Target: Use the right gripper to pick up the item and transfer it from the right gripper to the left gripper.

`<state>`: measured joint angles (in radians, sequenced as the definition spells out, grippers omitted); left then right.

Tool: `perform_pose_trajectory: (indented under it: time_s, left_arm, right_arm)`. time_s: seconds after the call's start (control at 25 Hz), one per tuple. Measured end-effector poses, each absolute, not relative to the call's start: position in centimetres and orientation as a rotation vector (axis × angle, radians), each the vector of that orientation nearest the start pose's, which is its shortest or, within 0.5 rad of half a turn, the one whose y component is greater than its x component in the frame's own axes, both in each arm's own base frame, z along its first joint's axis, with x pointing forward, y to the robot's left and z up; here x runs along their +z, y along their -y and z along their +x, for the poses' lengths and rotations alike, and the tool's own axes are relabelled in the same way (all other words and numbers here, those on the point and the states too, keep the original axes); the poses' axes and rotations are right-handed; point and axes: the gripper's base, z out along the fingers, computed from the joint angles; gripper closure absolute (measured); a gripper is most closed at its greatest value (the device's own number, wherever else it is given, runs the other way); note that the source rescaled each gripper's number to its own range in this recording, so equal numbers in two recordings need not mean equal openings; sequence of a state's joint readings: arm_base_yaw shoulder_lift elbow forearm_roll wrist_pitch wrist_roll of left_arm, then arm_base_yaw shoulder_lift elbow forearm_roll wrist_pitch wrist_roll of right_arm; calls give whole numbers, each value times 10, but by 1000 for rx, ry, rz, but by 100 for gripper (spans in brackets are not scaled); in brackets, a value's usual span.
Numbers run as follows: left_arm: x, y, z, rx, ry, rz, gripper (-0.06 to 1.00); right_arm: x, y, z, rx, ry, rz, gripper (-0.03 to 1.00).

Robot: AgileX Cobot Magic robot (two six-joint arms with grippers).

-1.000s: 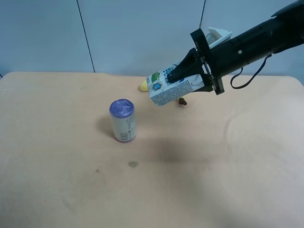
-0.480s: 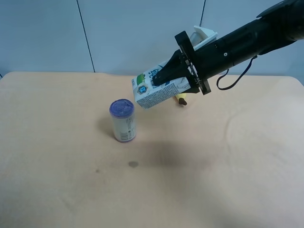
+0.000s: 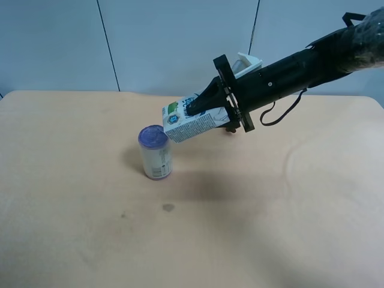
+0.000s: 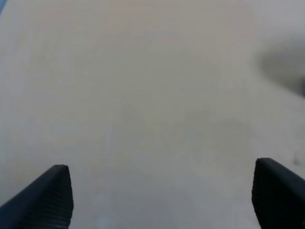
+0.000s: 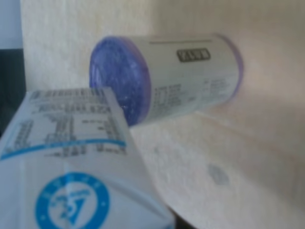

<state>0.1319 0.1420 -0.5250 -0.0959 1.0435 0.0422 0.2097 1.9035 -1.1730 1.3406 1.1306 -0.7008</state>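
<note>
The item, a white milk carton (image 3: 186,123) with blue and green print, hangs tilted above the table, and my right gripper (image 3: 201,107) is shut on its top. The black arm reaches in from the exterior high view's upper right. In the right wrist view the carton (image 5: 71,181) fills the near corner and hides the fingers. My left gripper (image 4: 164,193) stands open over bare tabletop with nothing between its fingertips (image 4: 50,193). It does not appear in the exterior high view.
A purple-lidded can (image 3: 155,152) stands upright on the beige table (image 3: 270,210), just below and beside the carton's lower end. The right wrist view shows the can (image 5: 167,81) close behind the carton. A grey wall runs behind the table's far edge.
The right arm has carried the carton toward the exterior high view's left, so its lower end now hangs close above the can. The can has not moved.
</note>
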Motion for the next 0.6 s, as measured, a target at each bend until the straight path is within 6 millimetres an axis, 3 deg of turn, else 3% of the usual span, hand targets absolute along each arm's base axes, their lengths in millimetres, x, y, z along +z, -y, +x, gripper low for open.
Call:
perform_pose_trajectory:
  time_s: [0.32,0.6]
  left_arm:
    - [285,8,59,-136,-2311,-58,-6]
    - [313,19,95,-321,-2292,57,-6]
  right_arm:
    - [213,-165,334,1691,-2448,-298,95]
    - [213,-167,333,1692,-2441,-319,95]
